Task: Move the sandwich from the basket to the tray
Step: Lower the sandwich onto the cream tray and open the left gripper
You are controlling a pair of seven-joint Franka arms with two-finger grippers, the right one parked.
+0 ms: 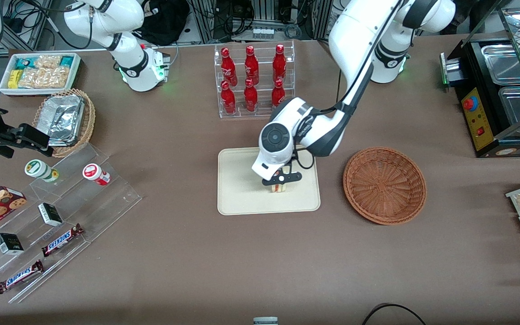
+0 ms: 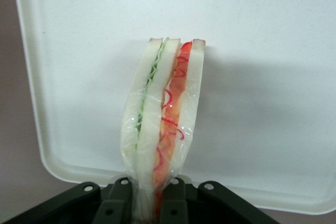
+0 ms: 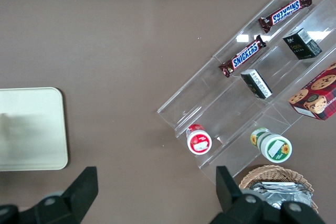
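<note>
Over the tray (image 1: 237, 198), near its middle, the gripper (image 1: 281, 179) pinches the sandwich (image 2: 163, 124) – soft, light, film-wrapped, probably slippery – by its bread faces.

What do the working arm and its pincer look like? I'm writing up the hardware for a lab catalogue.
The working arm has glossy white rounded shells with black bands at the joints. A round dark grey cap with a ring marking sits on the wrist joint, and a black cable loops beside it. The pincer, over the tray, is black, with screw holes showing in the wrist view.
</note>
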